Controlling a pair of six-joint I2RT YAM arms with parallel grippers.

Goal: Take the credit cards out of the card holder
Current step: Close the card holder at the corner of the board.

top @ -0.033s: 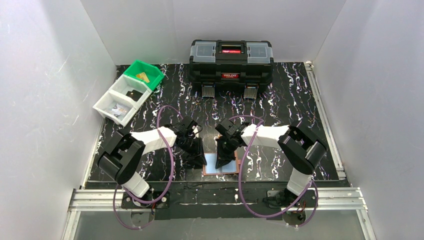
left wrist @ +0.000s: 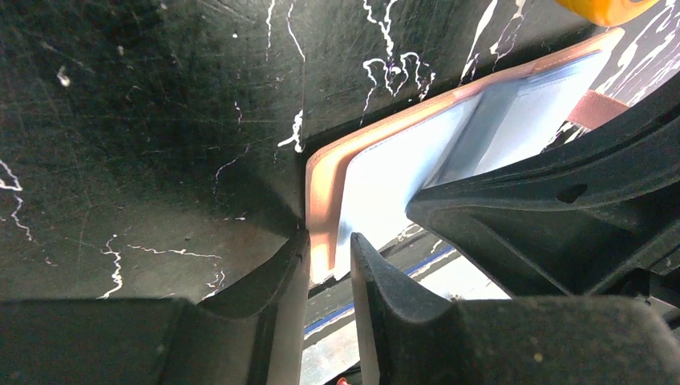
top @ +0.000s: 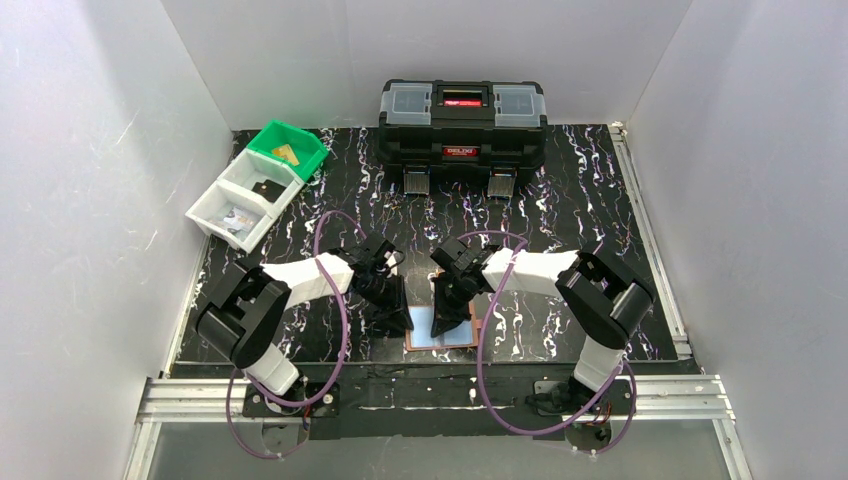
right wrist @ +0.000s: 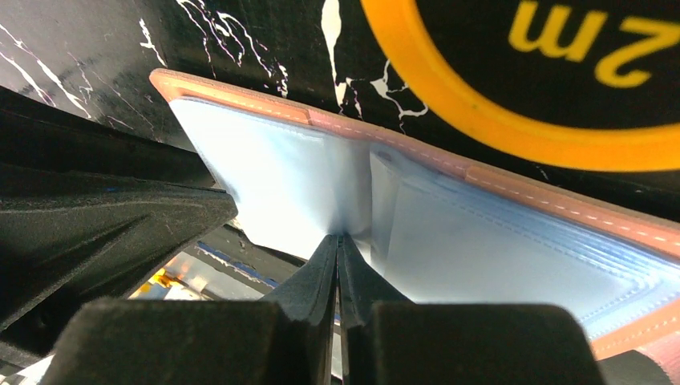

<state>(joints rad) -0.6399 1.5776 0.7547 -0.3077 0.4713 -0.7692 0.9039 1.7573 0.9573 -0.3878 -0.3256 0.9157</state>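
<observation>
The card holder point(top: 458, 337) lies open, pale bluish sleeves up, on the black marbled surface point(top: 560, 200) near its front edge, between the two arms. The left gripper point(left wrist: 329, 258) has its fingers point(left wrist: 269, 293) drawn in narrowly on the holder's tan left border, with the leather edge and a strip of sleeve caught between them. The right gripper point(right wrist: 338, 249) comes down on the middle of the holder. Its fingertips are pressed together where the sleeves fold, and whether a thin sleeve or card is nipped between them cannot be told. A round yellow tape measure point(right wrist: 521, 96) sits just behind the holder's far edge.

At the far left a green bin point(top: 300, 140) holds a small gold-tan card point(top: 286, 153). Of the two white bins beside it, the middle one point(top: 245, 170) holds a dark card point(top: 265, 187) and the nearest point(top: 205, 208) a pale one point(top: 237, 218). A black toolbox point(top: 462, 125) stands against the back wall.
</observation>
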